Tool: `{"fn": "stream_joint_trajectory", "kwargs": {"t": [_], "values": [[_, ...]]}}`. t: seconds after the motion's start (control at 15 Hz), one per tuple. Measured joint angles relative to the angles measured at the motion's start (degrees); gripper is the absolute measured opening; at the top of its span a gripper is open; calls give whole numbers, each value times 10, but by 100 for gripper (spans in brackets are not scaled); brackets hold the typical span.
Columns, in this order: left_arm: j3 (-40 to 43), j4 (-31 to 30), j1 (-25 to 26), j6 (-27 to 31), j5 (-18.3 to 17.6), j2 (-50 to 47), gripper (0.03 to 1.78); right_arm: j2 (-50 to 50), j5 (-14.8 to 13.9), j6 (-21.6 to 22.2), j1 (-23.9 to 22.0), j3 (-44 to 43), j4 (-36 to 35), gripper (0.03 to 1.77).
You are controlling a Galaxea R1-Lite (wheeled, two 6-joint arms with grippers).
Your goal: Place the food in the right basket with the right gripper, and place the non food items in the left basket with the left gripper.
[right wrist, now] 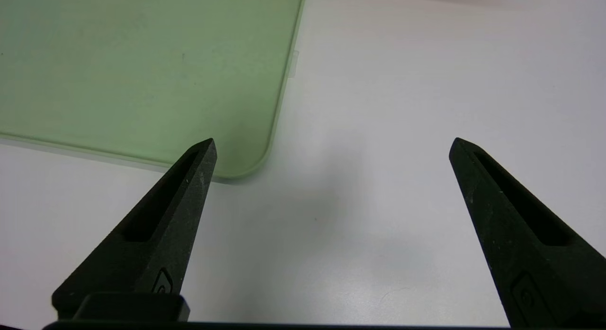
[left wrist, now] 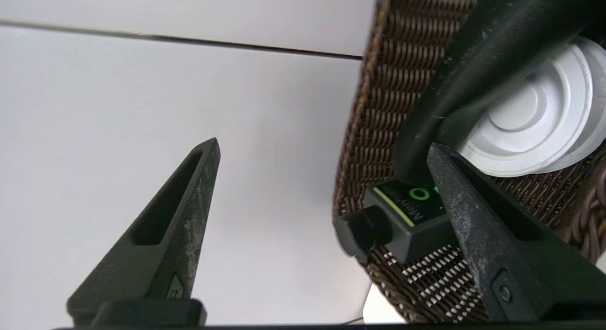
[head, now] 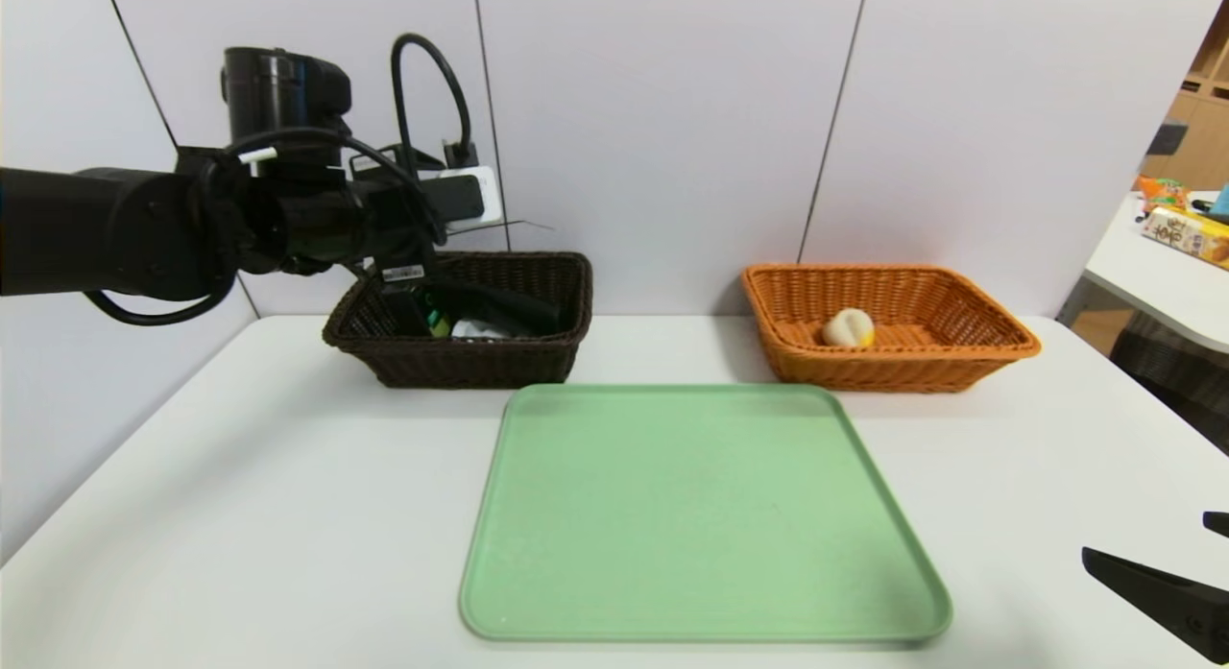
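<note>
From the head view, the left gripper (head: 437, 266) is hovering over the near-left part of the left basket (head: 538, 357), the dark brown one at the far left of the white table (head: 240, 477); its fingers are hidden here behind the wrist and cabling. The food (head: 849, 327), a small off-white bun with a yellow top, is lying inside the right basket (head: 999, 338), the orange one at the far right. The green tray (head: 701, 515) in the middle is sitting bare. The right gripper (head: 1212, 554) is resting at the near right edge, well apart from both baskets. From the left wrist view, the left gripper (left wrist: 322, 147) is standing with its fingers apart and clamping nothing; the dark green bottle (left wrist: 412, 216), the long, rounded dark object and the white roll (left wrist: 544, 112) are all lying in the left basket beneath it, the long object resting across the roll. From the right wrist view, the right gripper (right wrist: 331, 145) is likewise standing spread wide and empty above bare table, just beside the tray's near right corner. Judging by this, the release of the last non-food item is in hand and sorting appears finished. The next move calls only for drawing the left arm clear; the basket's rim and the long object lying close under one finger are the things to avoid.
</note>
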Motion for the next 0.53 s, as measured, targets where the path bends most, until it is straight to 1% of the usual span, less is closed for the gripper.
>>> {"fn": "stream_joint_trajectory", "kwargs": {"t": [0.07, 0.2, 0.33, 0.53], "values": [[-2, 13, -1, -13, 2, -14, 158, 0, -1, 0, 0, 0, -1, 170], [-8, 33, -4, -67, 3, -40, 161, 0, -3, -1, 0, -1, -1, 170], [-19, 35, -11, -137, 1, -61, 163, -1, -4, -3, 0, -8, -1, 170], [-70, 40, -28, -247, 3, -79, 166, -6, -7, -13, -1, -20, -2, 170]]}}
